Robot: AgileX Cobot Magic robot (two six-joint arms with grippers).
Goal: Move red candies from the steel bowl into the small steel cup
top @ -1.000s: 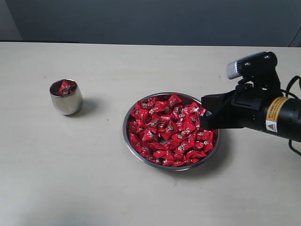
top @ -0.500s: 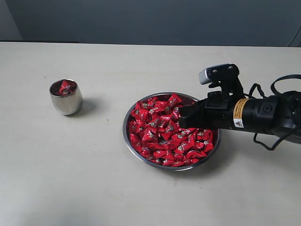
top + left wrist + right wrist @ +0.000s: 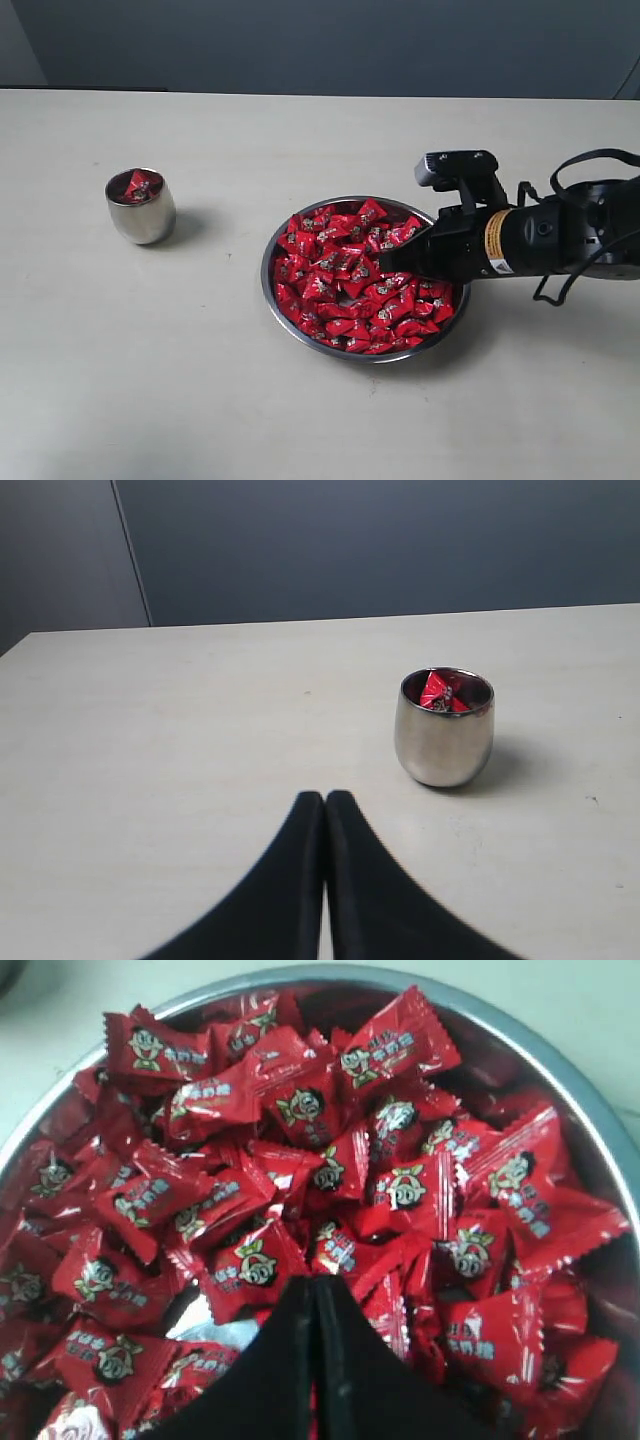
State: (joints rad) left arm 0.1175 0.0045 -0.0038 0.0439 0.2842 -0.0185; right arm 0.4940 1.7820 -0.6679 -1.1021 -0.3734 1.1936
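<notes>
Pale table (image 3: 200,400), blue-grey wall (image 3: 300,40) behind — left gripper (image 3: 325,800) and right gripper (image 3: 313,1285) both pinched closed.

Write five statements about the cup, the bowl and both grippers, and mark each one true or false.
1. The small rounded steel cup has red candy inside. True.
2. The wide shallow steel bowl is nearly empty. False: it is heaped with red wrapped candies.
3. The right gripper has its fingers shut, over the bowl's candies. True.
4. The left gripper clamps the cup. False: its fingers are shut on nothing, apart from the cup.
5. The cup stands inside the bowl. False: it stands on the beige table, apart from the bowl.
</notes>
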